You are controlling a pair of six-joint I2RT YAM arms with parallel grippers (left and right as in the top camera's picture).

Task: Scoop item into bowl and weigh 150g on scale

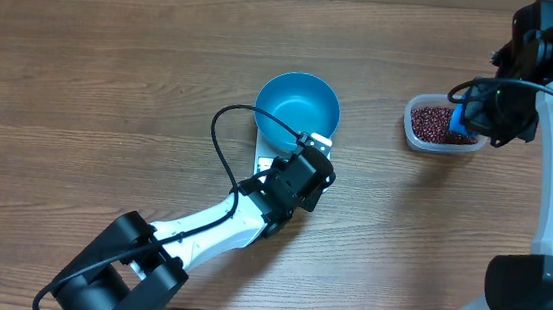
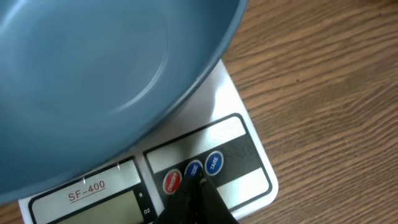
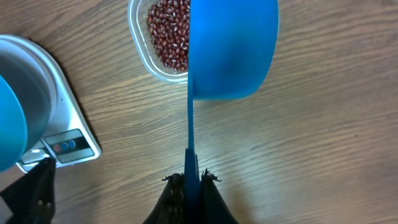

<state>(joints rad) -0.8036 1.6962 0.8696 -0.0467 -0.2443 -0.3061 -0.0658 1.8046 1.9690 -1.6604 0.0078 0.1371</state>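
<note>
The left gripper (image 2: 196, 190) is being held closed with nothing between its jaws, so that the joined tips are serving as one narrow pointer. This tip is being presented to the row of round buttons (image 2: 193, 169) on the front panel of the scale (image 2: 249, 146), at the lower centre of the left wrist view. It is lying on or just above the middle blue button; actual contact cannot be confirmed. The closed jaws are judged to suit a small button, probably pressed to wake or zero the scale before loading. The bowl (image 2: 93, 74) is being carried on the scale platform, filling the upper left of that view, and no contents are being shown inside it.

The right gripper (image 3: 189, 182) is being kept clamped on the thin handle of the scoop (image 3: 231, 50), at the bottom centre of the right wrist view. The cup of the scoop is being held partly over the tub (image 3: 163, 76) at the top of the frame, where the beans (image 3: 168, 31) are lying. Whether the scoop is loaded cannot be told. It is judged that the scoop is being parked at the supply while the scale is being prepared, so that spillage onto the platform is avoided.
</note>
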